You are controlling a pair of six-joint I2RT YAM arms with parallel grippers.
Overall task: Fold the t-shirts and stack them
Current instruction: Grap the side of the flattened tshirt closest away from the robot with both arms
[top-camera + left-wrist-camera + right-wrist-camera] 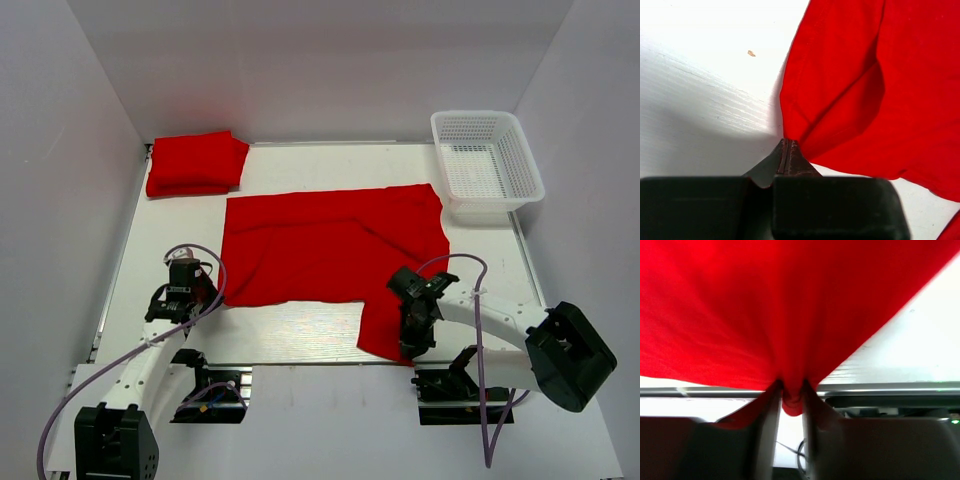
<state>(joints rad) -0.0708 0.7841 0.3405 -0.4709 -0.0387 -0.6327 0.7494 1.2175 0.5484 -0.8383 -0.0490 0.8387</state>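
Note:
A red t-shirt (330, 250) lies spread out flat in the middle of the white table (290, 325). A second red t-shirt (196, 163) lies folded at the back left corner. My left gripper (207, 292) is at the spread shirt's near left corner. In the left wrist view the gripper (788, 144) is shut, and the cloth (880, 85) bunches into its tips. My right gripper (412, 338) is at the shirt's near right flap by the table's front edge. In the right wrist view the gripper (791, 390) is shut on a pinch of red cloth (765, 305).
A white plastic mesh basket (487, 165) stands at the back right, touching the spread shirt's far right corner. White walls enclose the table on three sides. The table's metal front rail (890, 388) runs just under the right gripper.

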